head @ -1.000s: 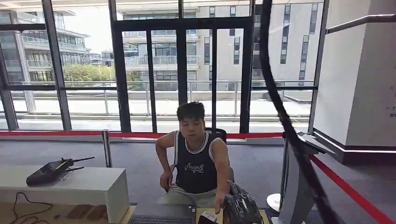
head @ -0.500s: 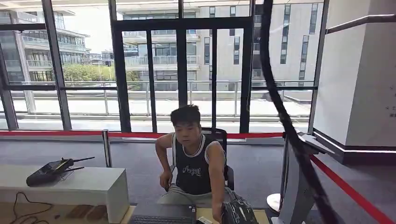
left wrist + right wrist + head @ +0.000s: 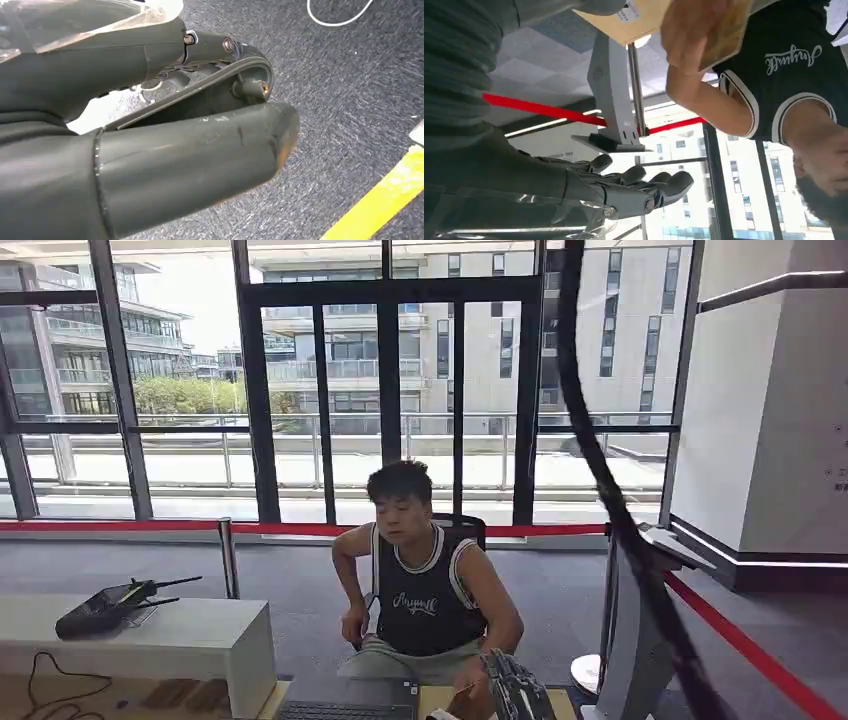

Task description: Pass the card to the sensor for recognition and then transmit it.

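A seated person (image 3: 420, 600) across the desk holds a tan card (image 3: 727, 31) in their fingers, seen close in the right wrist view; in the head view that card (image 3: 460, 693) sits just left of my right hand (image 3: 518, 690). My right hand (image 3: 634, 189) lies apart from the card with its fingers stretched out and nothing in them. A grey upright stand (image 3: 640, 640) rises to the right of the desk. My left hand (image 3: 200, 150) hangs over the carpet, thumb and fingers apart, holding nothing.
A wooden desk (image 3: 440, 700) with a dark keyboard (image 3: 345, 710) lies at the bottom edge. A white bench (image 3: 190, 640) with a black remote controller (image 3: 105, 608) stands left. A red barrier tape (image 3: 740, 645) runs at the right, and a black cable (image 3: 600, 470) hangs in front of the camera.
The person is still leaning toward the desk, arm reaching down, with the card in their fingers. My right hand has stayed low at the desk edge, shifting slightly.
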